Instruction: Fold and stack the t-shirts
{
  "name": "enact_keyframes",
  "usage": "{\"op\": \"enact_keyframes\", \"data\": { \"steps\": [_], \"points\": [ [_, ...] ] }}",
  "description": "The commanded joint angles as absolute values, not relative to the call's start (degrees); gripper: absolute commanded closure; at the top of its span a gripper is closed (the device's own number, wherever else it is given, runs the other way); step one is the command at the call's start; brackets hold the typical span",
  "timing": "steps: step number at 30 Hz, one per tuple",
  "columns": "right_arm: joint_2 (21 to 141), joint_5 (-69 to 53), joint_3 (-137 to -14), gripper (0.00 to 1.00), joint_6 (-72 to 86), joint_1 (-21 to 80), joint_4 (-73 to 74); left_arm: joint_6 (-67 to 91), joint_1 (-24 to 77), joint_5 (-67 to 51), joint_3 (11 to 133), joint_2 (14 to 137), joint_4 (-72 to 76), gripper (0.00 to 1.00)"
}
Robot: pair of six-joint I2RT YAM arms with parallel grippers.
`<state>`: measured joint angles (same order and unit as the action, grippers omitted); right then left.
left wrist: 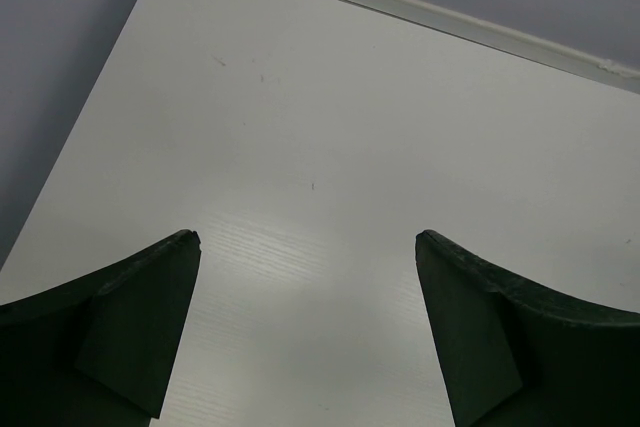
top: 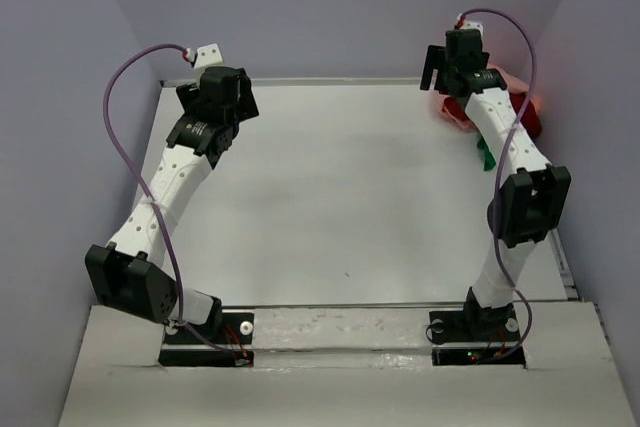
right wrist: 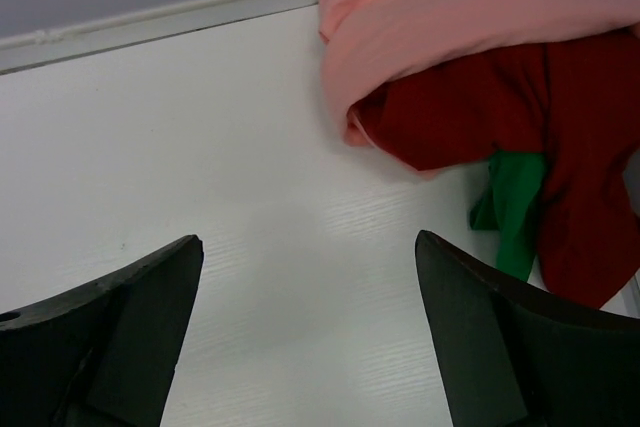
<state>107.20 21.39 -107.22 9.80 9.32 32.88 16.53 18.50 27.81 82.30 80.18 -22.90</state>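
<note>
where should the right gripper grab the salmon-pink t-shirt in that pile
Probably the bulging edge of the salmon-pink t-shirt that faces the table, where it overhangs the dark red t-shirt. Come from that table side with the open right gripper: pink lies on top there, away from the green t-shirt, so a pinch should catch it alone.

light even and diffuse, from overhead; top view moderately bright, both wrist views dim. tabletop [top: 340,197] reads near white, with a soft sheen at mid-frame in the left wrist view and no hard glare. shadows faint and soft-edged under the arms. top view sharp, lines straight to the edges. wrist views: dark fingers [left wrist: 130,327] close to the lens, underexposed, little detail. salmon-pink t-shirt [right wrist: 470,17] slightly soft, colours saturated.
</note>
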Motion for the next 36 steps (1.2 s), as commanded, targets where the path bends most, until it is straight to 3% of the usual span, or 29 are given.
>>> {"op": "enact_keyframes", "data": {
  "steps": [1, 11, 28, 36],
  "points": [
    [109.94, 20.74, -113.98, 0.06, 9.05, 5.98, 33.92, 16.26, 18.37, 27.07, 83.76, 79.54, -21.62, 0.01],
    [126.19, 6.44, -129.53, 0.1, 11.78, -4.48, 37.7, 18.54, 18.81, 24.09, 82.89, 81.12, -19.34, 0.01],
    [139.13, 0.53, -141.23, 0.13, 10.55, -5.54, 39.37, 17.76, 21.8, 21.36, 81.83, 83.67, -17.75, 0.01],
    [142.47, -2.02, -145.71, 0.21, 9.4, -5.54, 39.29, 17.49, 22.32, 21.71, 80.95, 82.44, -17.58, 0.01]
  ]
}}
